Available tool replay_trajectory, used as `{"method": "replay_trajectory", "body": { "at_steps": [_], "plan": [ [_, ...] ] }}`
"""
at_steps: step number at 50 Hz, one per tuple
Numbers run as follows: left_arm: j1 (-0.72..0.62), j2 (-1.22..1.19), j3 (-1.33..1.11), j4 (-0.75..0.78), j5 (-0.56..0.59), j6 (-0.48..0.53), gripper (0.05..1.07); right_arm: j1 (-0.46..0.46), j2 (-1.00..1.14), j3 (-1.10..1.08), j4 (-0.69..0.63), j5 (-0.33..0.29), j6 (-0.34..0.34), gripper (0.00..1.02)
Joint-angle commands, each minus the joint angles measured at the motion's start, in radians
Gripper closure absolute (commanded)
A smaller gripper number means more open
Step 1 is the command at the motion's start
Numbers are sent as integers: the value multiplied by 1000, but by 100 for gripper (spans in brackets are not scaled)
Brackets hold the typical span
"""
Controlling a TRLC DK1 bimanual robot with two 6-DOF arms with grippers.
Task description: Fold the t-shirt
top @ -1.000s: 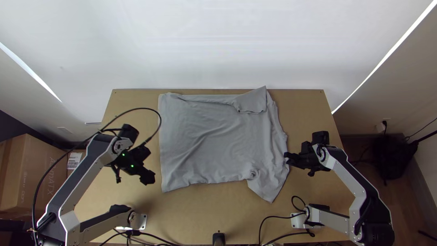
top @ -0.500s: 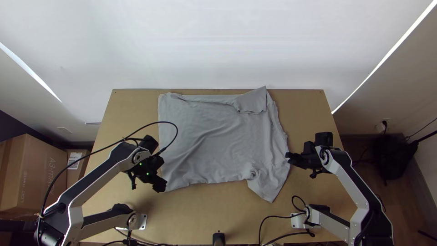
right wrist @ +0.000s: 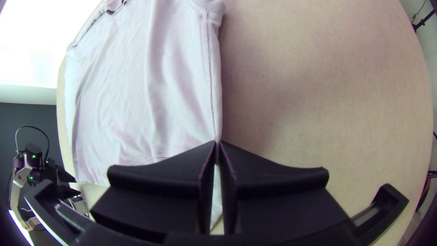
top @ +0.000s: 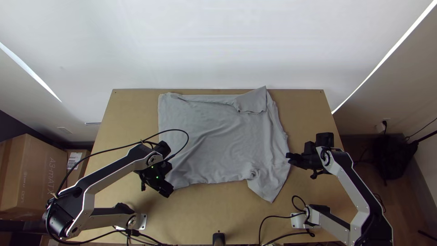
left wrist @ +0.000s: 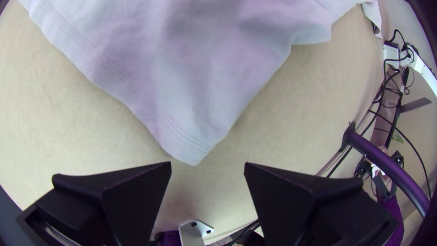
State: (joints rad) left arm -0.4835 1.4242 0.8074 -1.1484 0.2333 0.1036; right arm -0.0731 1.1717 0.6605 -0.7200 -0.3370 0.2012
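The grey t-shirt (top: 218,141) lies spread and slightly rumpled, its far right part folded over and a bunched spot near its lower right. Beside its near left corner is my left gripper (top: 166,190). In the left wrist view, the left gripper (left wrist: 208,165) is open, with the hem corner (left wrist: 191,141) just ahead of the gap. At the shirt's right edge is my right gripper (top: 290,158). The right wrist view shows the right gripper (right wrist: 217,143) shut on the side edge of the shirt (right wrist: 182,91), its fingertips together.
The wooden table (top: 132,109) has bare surface on both sides of the shirt and along its near edge. Cables (top: 273,217) run over the near edge by the right arm's base. Cardboard boxes (top: 36,177) stand left of the table.
My left gripper has moved right and toward the near edge, coming to the shirt's near left corner. The right gripper has shifted very slightly to the right.
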Motion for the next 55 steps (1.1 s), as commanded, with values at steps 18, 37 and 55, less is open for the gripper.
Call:
{"method": "replay_trajectory", "body": {
  "at_steps": [18, 37, 55],
  "plan": [
    [-15, 38, -45, 110, 14, -53, 52, -2, -30, -32, -22, 3, 18, 100],
    [141, -163, -132, 246, 20, -33, 105, -82, -46, -21, -44, 4, -25, 100],
    [407, -200, -83, 237, 20, 56, 105, -169, -81, 2, -55, 10, -82, 100]
  ]
}}
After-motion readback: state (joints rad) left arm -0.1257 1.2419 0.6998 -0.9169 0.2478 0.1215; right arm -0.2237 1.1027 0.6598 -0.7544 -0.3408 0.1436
